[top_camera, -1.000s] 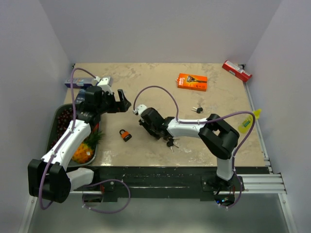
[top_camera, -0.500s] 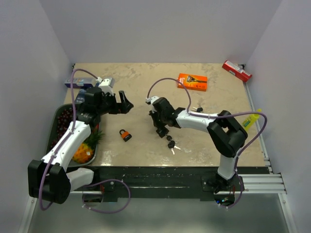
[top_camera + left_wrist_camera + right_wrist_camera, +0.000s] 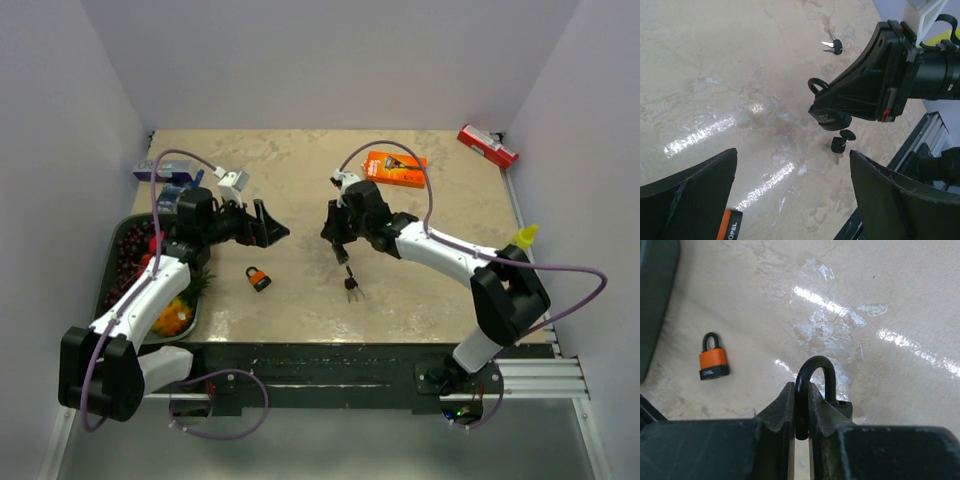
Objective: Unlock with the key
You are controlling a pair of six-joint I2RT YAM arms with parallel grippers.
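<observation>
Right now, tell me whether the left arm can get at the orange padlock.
Probably yes: the left gripper hangs open close to the orange padlock, with nothing between them.

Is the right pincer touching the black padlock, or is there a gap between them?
Touching. In the right wrist view the right pincer clamps the shackle of the black padlock, no gap.

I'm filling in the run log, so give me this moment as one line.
right gripper: shut on black padlock, held above table, keys dangling | left gripper: open, empty | orange padlock: lying on table
</observation>
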